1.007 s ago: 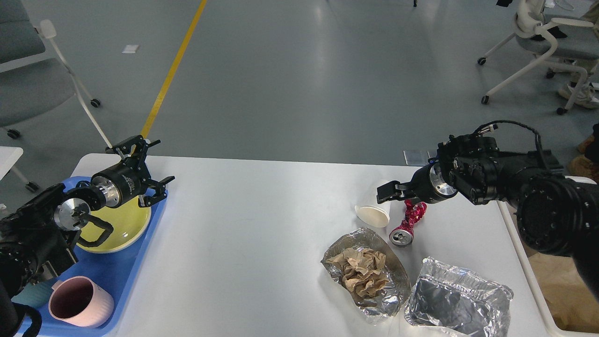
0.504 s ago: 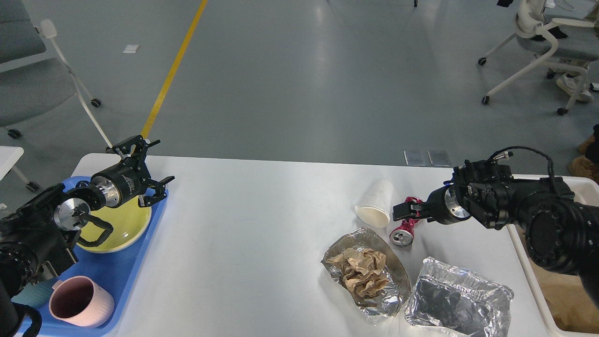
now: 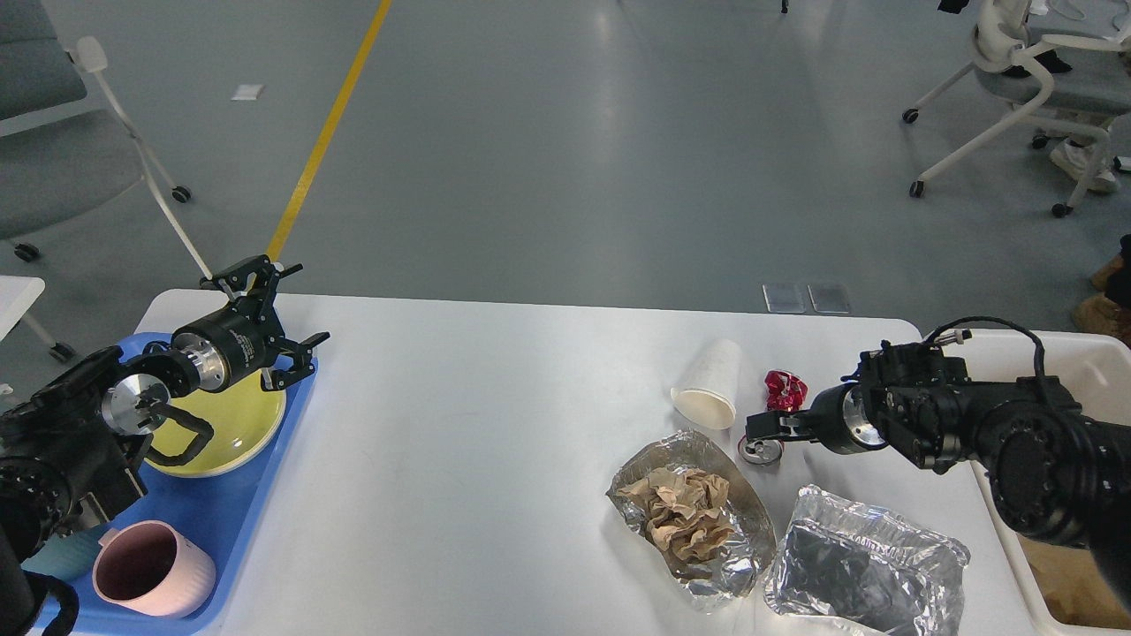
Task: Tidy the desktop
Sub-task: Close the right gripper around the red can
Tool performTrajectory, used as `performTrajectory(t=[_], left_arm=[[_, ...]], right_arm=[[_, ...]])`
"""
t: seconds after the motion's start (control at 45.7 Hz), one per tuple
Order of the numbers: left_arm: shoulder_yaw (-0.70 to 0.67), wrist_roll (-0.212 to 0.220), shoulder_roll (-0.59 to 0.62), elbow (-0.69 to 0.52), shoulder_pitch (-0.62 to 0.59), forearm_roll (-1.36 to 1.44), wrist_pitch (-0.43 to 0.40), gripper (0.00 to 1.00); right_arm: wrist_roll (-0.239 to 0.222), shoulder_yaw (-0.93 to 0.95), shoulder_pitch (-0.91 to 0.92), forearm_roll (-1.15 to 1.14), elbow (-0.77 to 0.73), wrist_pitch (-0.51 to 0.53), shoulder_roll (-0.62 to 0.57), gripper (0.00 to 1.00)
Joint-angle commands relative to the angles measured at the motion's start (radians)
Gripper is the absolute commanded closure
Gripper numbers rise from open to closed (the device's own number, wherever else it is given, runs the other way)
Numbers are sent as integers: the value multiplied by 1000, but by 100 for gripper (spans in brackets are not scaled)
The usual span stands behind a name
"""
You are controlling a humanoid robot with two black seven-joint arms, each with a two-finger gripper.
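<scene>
- Where the desktop (image 3: 495,424) fills the lower part of the head view, its far edge runs across the middle and its near edge is cut off at the bottom.
- The left gripper (image 3: 269,322) hangs over the far left corner with its fingers spread wide, holding nothing.
- Below it, a blue tray (image 3: 216,517) lies along the left edge, carrying a yellow plate (image 3: 234,424) and a pink mug (image 3: 150,570).
- The right gripper (image 3: 762,431) sits low over the crushed red can (image 3: 778,402) towards the right edge; I cannot tell whether its dark fingers grip the can or how far apart they stand.
- A white paper cup (image 3: 711,384) lies on its side just beside the can.
- Near the near edge, a foil container (image 3: 689,517) holds crumpled brown paper (image 3: 685,512); a second foil container (image 3: 861,565) lies beside it.
- A cream-white bin (image 3: 1074,353) stands past the right edge.
</scene>
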Motion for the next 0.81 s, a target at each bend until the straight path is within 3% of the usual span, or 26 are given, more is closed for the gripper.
performTrajectory(t=[0.0,0.328,0.482,0.788], left_arm=[[0,0,0,0,0,0,0,4],[0,0,0,0,0,0,0,4],[0,0,0,0,0,-1,0,4],[0,0,0,0,0,0,0,4]], right_arm=[[-1,1,-9,12,0,0,0,1],[0,5,-15,41,-1,0,5,4],[-1,9,-15,55,-1,0,5,12],[0,11,-19,56,2,4,5,41]])
